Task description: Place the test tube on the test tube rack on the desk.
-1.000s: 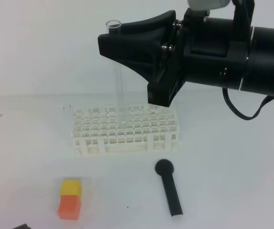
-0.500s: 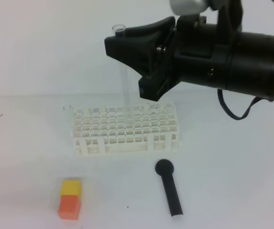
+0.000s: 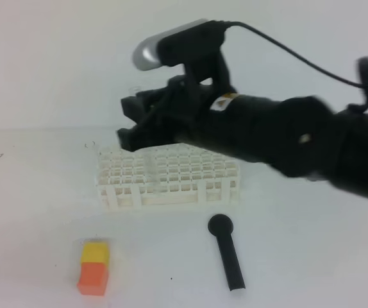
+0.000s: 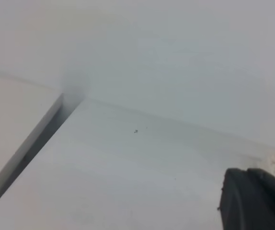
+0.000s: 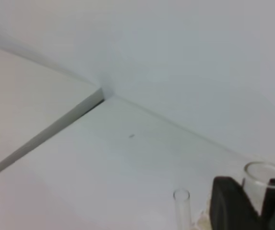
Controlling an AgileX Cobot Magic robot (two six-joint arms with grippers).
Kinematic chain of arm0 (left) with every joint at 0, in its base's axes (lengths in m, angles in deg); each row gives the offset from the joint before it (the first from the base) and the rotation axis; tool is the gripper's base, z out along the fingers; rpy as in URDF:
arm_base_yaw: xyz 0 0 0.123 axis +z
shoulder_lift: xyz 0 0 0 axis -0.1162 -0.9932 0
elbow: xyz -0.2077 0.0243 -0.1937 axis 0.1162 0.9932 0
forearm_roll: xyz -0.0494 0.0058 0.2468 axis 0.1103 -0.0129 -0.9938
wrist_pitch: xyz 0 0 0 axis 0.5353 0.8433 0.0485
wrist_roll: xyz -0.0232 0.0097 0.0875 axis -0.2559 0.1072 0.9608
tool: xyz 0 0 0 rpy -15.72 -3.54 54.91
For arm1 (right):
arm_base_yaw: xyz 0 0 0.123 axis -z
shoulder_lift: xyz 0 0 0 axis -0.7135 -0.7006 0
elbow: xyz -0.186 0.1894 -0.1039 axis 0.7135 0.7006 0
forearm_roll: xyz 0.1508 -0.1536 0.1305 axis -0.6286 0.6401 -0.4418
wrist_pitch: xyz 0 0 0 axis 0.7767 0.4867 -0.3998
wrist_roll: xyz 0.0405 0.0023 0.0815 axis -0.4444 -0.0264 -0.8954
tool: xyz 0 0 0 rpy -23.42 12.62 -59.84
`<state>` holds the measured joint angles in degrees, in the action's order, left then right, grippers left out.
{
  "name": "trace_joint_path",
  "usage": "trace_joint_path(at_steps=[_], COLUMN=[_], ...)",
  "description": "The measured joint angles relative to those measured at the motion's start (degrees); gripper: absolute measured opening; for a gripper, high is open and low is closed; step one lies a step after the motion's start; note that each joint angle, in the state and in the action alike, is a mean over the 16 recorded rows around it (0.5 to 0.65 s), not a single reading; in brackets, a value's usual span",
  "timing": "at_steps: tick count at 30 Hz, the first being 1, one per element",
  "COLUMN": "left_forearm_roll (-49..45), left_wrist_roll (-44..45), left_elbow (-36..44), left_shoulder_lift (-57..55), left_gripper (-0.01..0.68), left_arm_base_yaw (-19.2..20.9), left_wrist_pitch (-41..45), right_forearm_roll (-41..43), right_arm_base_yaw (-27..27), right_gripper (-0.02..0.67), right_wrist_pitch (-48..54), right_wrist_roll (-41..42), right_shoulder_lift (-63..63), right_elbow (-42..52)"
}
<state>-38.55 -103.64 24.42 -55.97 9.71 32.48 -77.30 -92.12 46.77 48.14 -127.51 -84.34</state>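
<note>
The white test tube rack (image 3: 168, 176) stands in the middle of the white desk (image 3: 36, 205). My right gripper (image 3: 127, 123) hangs just over the rack's back left corner, at the end of the black arm that reaches in from the right. In the right wrist view the right gripper (image 5: 253, 194) is shut on the clear test tube (image 5: 267, 173), whose open rim stands upright between the black fingers (image 5: 228, 203). In the high view the tube shows only faintly. The left gripper (image 4: 250, 176) is shut, empty, and shows only in its own wrist view.
A black round-headed tool (image 3: 226, 253) lies in front of the rack's right end. A yellow and orange block (image 3: 94, 267) sits at the front left. A second, smaller clear tube (image 5: 181, 207) stands upright beyond the held one. The desk meets a white wall at the back.
The right arm has swung left and turned, with its wrist camera now on top. Its gripper has dropped closer to the rack's back left, and the tube now shows lower in the high view.
</note>
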Motion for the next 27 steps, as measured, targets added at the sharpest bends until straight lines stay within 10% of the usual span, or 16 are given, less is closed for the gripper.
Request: trace_joint_path(at_steps=[14, 27], left_forearm_roll=[5.3, 9.9], left_wrist_roll=[10.2, 16.8], left_elbow=[6.5, 16.6], left_shoulder_lift=[0.0, 0.7], left_gripper=[0.000, -0.001], left_arm_base_yaw=[0.9, 0.9], left_wrist_pitch=[-4.6, -10.5], right_forearm_roll=[20.7, 29.9], right_arm_base_yaw=[-3.8, -5.3], right_gripper=[0.128, 0.128], right_wrist_pitch=[-30.2, -37.8], right_wrist_roll=[-19.2, -26.9], right_shoulder_lift=[-15.4, -21.9], right_elbow=[-3.4, -6.1])
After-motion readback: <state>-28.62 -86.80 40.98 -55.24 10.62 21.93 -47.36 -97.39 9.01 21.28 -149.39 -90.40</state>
